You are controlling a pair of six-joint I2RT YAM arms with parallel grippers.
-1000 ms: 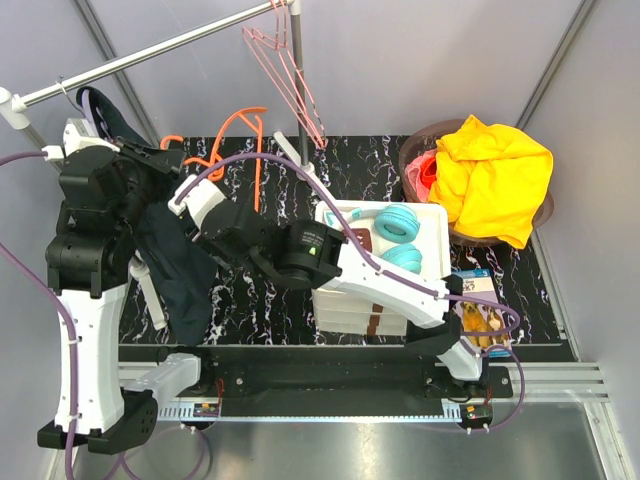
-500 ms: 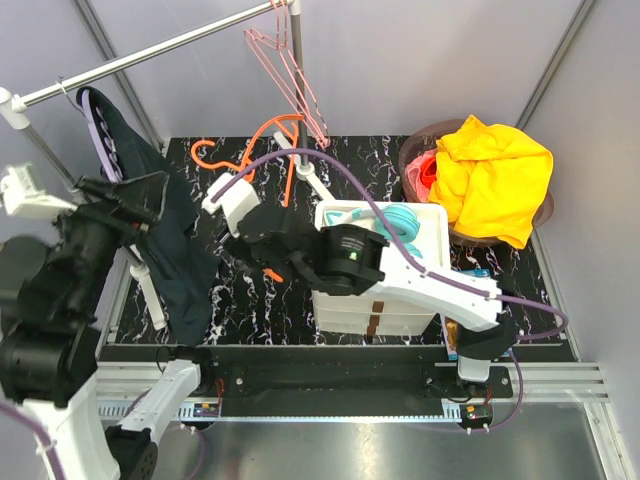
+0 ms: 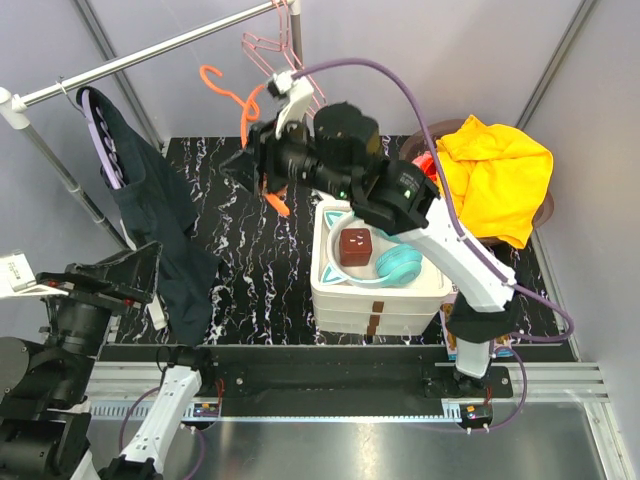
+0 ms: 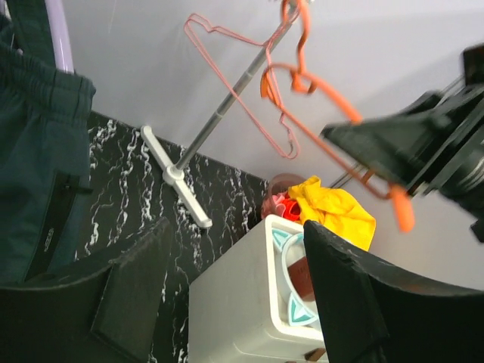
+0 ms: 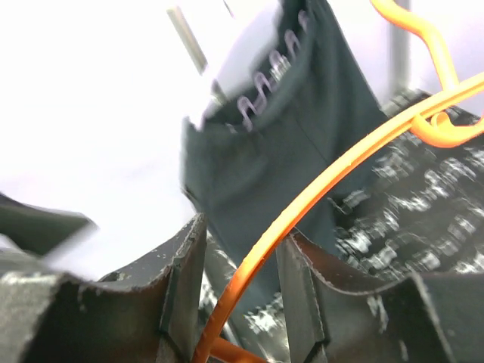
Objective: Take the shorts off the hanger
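Observation:
The dark shorts [image 3: 165,230] hang from a lilac hanger [image 3: 100,135] on the rail's left end. They also show in the left wrist view [image 4: 38,166] and the right wrist view [image 5: 302,151]. My left gripper [image 3: 120,280] is open and empty, raised at the near left, apart from the shorts; its jaws stand wide in the left wrist view [image 4: 238,234]. My right gripper [image 3: 262,175] is raised over the table's far middle, shut on an orange hanger [image 3: 245,105]. The hanger's bar [image 5: 333,178] runs between the right gripper's [image 5: 240,257] fingers.
The metal rail [image 3: 150,55] runs from the left to the far middle, with pink wire hangers [image 3: 285,60] at its right end. A white bin [image 3: 330,285] holds teal headphones [image 3: 400,265] and a brown box [image 3: 355,243]. A yellow garment [image 3: 495,175] fills the far right basket.
My right arm has lifted the orange hanger higher, up toward the rail. My left arm has drawn back from the shorts to the near left.

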